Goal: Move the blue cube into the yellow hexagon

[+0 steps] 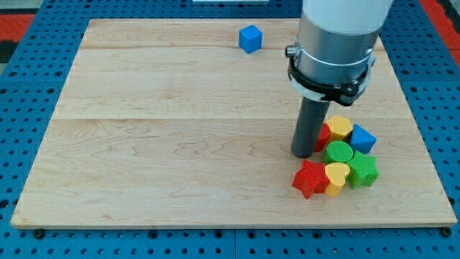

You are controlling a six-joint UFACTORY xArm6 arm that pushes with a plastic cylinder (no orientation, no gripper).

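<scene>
A blue cube (250, 38) sits near the view's top edge of the wooden board, a little right of centre. A yellow hexagon (340, 128) lies in a cluster of blocks at the view's lower right. My tip (302, 154) rests on the board just left of that cluster, touching or nearly touching a red block (323, 137) that is partly hidden behind the rod. The tip is far below and to the right of the blue cube.
The cluster also holds a second blue block (362, 139), a green cylinder (338, 152), a green star-like block (363, 170), a yellow heart (336, 177) and a red star (310, 178). The wooden board (165, 137) lies on a blue pegboard.
</scene>
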